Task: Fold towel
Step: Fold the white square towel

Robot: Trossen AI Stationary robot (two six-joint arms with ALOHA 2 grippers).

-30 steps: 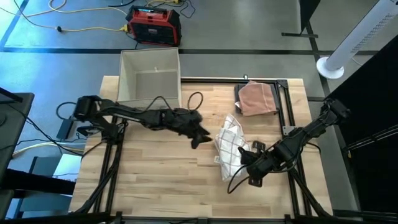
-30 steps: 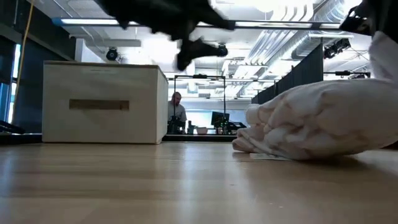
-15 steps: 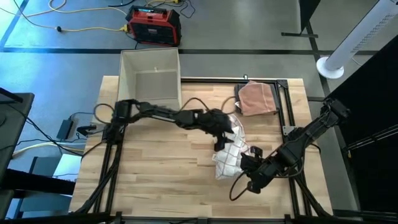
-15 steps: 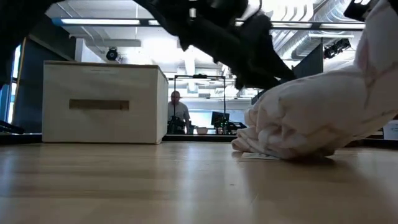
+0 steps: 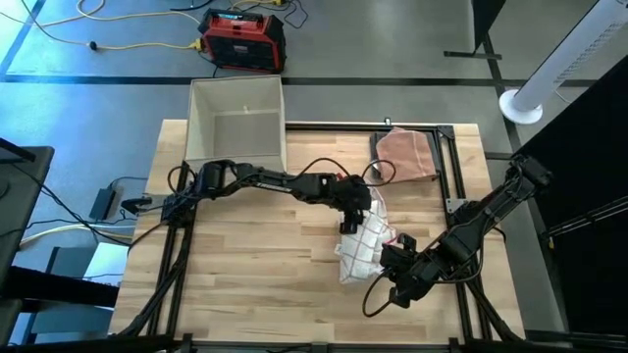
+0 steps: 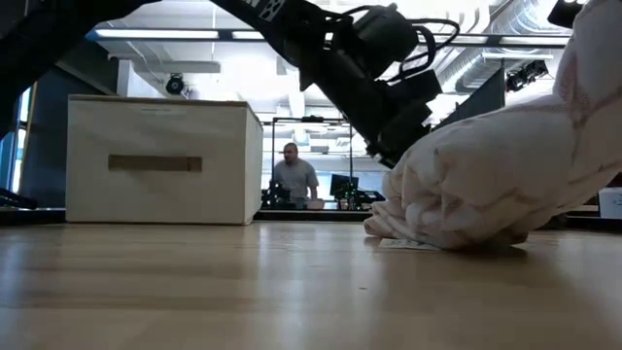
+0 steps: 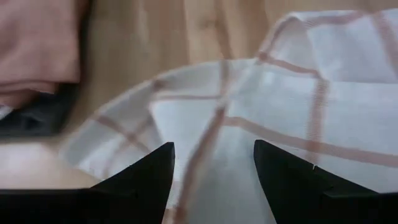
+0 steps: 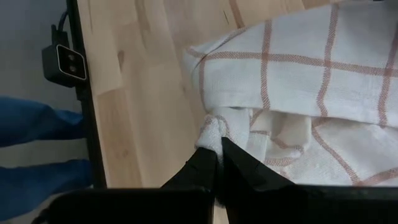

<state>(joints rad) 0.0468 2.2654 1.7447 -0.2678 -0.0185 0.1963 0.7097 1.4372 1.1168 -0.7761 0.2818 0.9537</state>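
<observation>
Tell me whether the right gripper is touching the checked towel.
Touching. The right wrist view shows the right gripper shut on a bunched edge of the checked towel.

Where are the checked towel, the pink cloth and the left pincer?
checked towel (image 5: pixel 360 250): high view, middle of its crumpled body.
pink cloth (image 5: pixel 403 154): high view, centre of the folded stack.
left pincer (image 7: pixel 214 171): left wrist view, midway between its open fingertips, over the towel.

No legible text, label, brand, number or sign appears in any view: neither on the checked towel (image 5: pixel 359 247), the box (image 5: pixel 236 120), nor the bench (image 5: pixel 245 275).
</observation>
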